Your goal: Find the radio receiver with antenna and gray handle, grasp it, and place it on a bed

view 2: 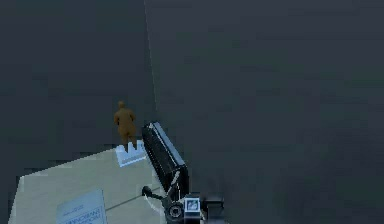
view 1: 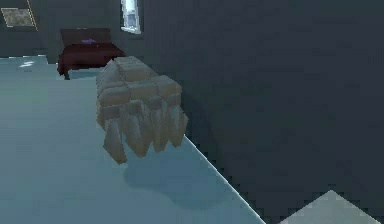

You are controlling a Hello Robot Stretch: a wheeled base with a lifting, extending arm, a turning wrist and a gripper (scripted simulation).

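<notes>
Near the tool [view 2: 157,192], whose spread cannot be told, a dark grey-edged box [view 2: 164,150] on the pale desk [view 2: 45,190] is being judged rigid, best lifted by its handle.

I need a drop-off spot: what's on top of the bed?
A small purple thing on the bed's dark red cover; a tan draped lump hides one corner.

A dark, flat box [view 2: 165,150] with a pale grey strip running along its long edge is slanting through the lower middle of the arm side view, its top end pointing to the upper left. It is looking like the radio, though any antenna is too small to tell. The bed [view 1: 98,55], low and dark red, is sitting in the forward view's upper left.
</notes>
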